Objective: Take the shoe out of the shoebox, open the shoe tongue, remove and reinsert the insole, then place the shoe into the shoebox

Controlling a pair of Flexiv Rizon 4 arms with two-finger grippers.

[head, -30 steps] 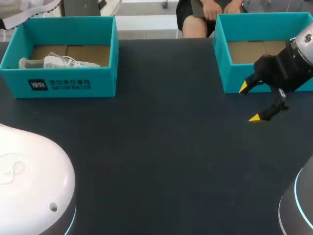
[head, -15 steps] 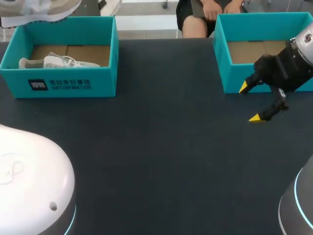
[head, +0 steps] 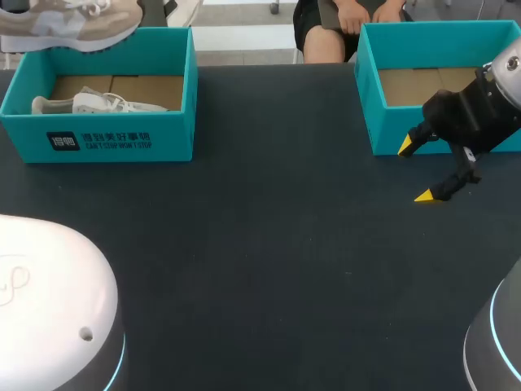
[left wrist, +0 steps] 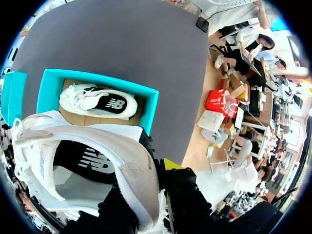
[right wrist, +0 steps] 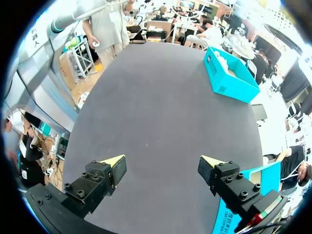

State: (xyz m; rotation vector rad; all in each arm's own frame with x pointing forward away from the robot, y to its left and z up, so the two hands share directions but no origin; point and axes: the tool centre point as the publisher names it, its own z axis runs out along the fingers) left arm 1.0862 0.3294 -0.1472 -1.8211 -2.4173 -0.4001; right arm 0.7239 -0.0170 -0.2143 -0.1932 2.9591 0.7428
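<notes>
1. Lifted shoe (head: 69,24): a beige-and-white trainer with white laces, up in the air over the far rim of the left shoebox, sole downward. A dark insole (left wrist: 85,163) shows inside.
2. Second shoe (head: 98,103): white, lying on that box's cardboard floor.
3. Left shoebox (head: 122,138): teal, open, at the far left of the counter (head: 269,244).
4. Right shoebox (head: 383,130): teal, open, far right.

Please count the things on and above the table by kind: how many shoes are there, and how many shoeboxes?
Shoes: 2 (raised shoe, boxed shoe)
Shoeboxes: 2 (left shoebox, right shoebox)
Total: 4
</notes>
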